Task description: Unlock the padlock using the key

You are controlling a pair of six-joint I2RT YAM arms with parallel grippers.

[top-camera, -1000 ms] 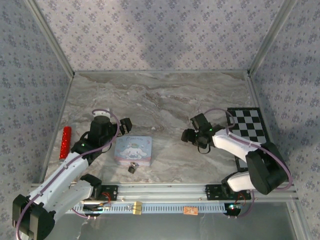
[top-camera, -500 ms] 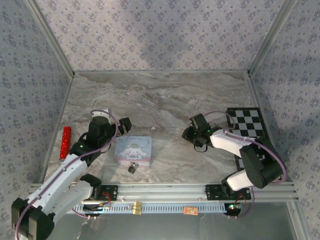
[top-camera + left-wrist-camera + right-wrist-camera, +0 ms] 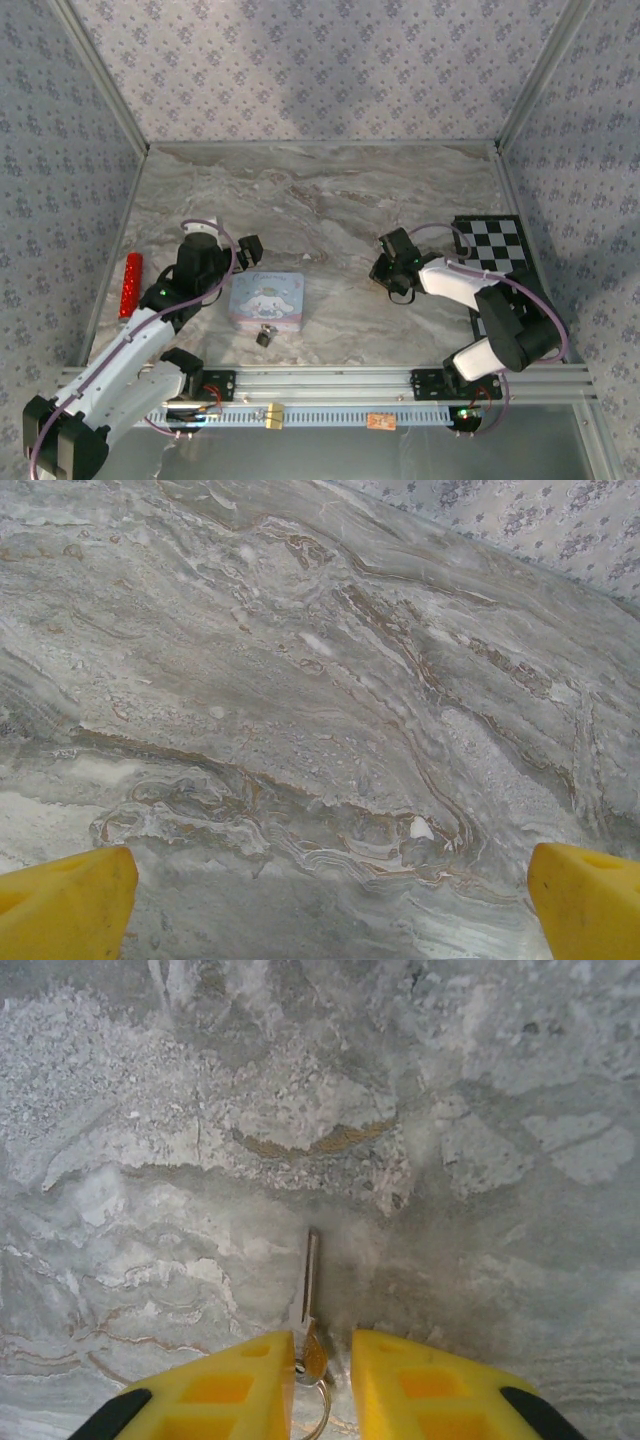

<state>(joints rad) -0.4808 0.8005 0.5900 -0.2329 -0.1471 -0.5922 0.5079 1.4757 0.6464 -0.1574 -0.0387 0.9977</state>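
Yellow fingers of the right end effector (image 3: 323, 1348) have dropped to the marble worktop (image 3: 150, 1110), narrow about the head of the small silvery key (image 3: 311, 1280); grip unconfirmed. Pickup looks imminent. Tiny dark padlock (image 3: 266, 335) lies well apart, just beside the pastel cartoon tin (image 3: 266, 298). Left end effector (image 3: 322, 880) wide, empty.

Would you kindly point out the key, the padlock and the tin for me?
key (image 3: 310, 1280): right wrist view, on its blade.
padlock (image 3: 264, 336): top external view, on its body.
tin (image 3: 266, 298): top external view, on its lid.

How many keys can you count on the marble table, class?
1: the key lies on the table, its head between the right gripper's fingers. Another could be hidden behind the pastel tin.
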